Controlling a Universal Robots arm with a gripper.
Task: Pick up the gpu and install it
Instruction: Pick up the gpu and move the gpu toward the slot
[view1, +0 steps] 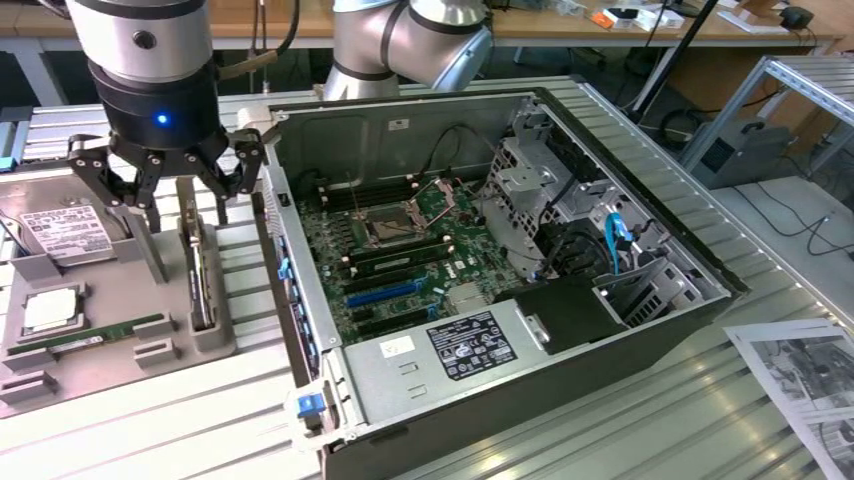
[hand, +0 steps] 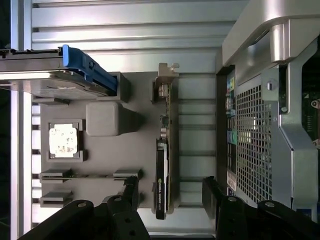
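Gpu (hand: 162, 165) on edge in tray (view1: 100, 300), end effector (view1: 180, 195) spread above it

gpu (view1: 198, 275) | thin dark card, silver bracket at one end | standing on edge | slotted in grey holder (view1: 216, 348)

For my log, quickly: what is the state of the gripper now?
Gripper: open, holding nothing, above the gpu.

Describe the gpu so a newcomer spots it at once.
Find the open computer case; on the exterior view's left of it sits a grey tray. The gpu stands on edge along the tray's case side, under the open gripper. Unlike the boxy hard drive and green memory stick, it is a long black card.
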